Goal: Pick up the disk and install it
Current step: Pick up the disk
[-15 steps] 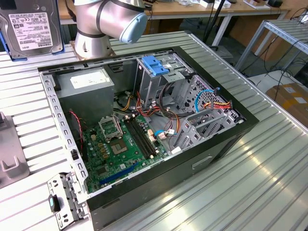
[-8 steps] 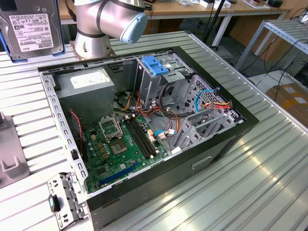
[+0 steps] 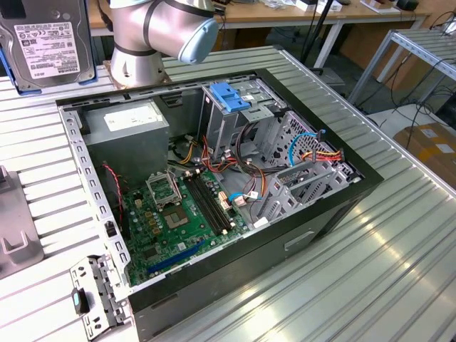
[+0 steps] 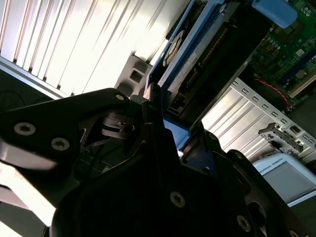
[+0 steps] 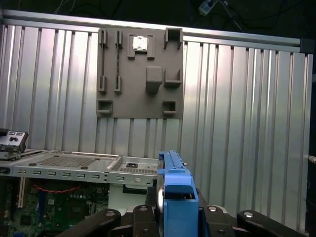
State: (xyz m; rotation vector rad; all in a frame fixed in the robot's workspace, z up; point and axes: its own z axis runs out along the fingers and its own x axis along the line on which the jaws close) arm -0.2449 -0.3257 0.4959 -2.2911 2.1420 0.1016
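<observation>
The disk [image 3: 46, 43], a grey-metal drive with a white label in a light-blue carrier, hangs upright above the table at the exterior view's far left, beside the arm's big joint [image 3: 160, 35]. In the first wrist view its blue carrier edge [image 5: 175, 190] stands between the dark fingers of my gripper [image 5: 175, 219], which is shut on it. The second wrist view shows the disk [image 4: 192, 54] edge-on, rising out of the gripper [image 4: 165, 121]. The open computer case [image 3: 324, 214] lies below and to the exterior view's right, with a metal drive cage and blue latch [image 3: 231, 96].
The motherboard [image 3: 178, 214], power supply [image 3: 128, 128] and loose red, yellow and blue cables [image 3: 313, 146] sit inside the case. A grey fixture plate [image 5: 140, 74] lies on the ribbed aluminium table [image 3: 385, 249]. A small perforated bracket [image 3: 96, 296] rests near the case's front corner.
</observation>
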